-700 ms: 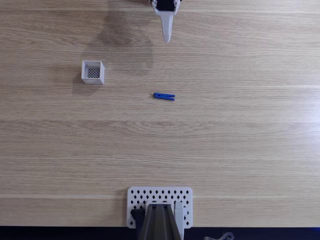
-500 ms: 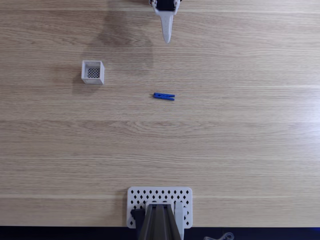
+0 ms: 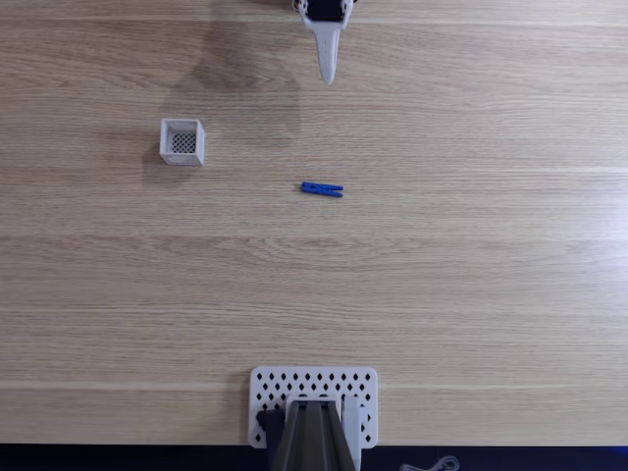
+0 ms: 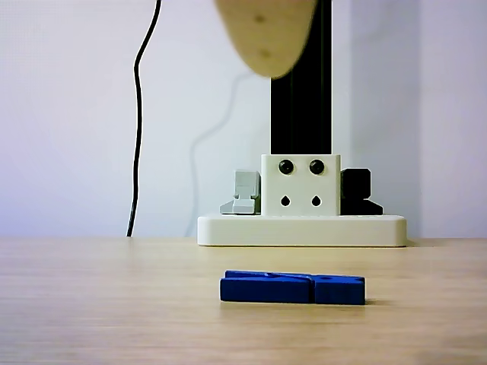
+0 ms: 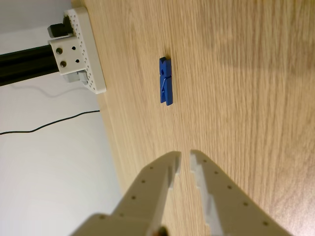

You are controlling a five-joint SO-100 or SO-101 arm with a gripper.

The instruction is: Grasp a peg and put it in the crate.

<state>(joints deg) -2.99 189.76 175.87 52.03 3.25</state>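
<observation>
The blue peg (image 3: 322, 188) lies flat on the wooden table near the middle in the fixed view. The small white crate (image 3: 183, 141) with its dark mesh bottom stands to the peg's left and a little farther up. My gripper (image 3: 327, 71) hangs at the top edge, well apart from the peg, its white fingers together and holding nothing. In the wrist view the gripper (image 5: 185, 157) shows only a thin slit between its fingers, and the peg (image 5: 166, 81) lies ahead of the tips. The low other view has the peg (image 4: 293, 287) in front and a finger tip (image 4: 266, 42) overhead.
A white perforated plate (image 3: 314, 391) carrying a black post sits at the table's near edge in the fixed view. It also stands behind the peg as a white base (image 4: 301, 228) in the other view. A black cable (image 4: 138, 114) hangs at the wall.
</observation>
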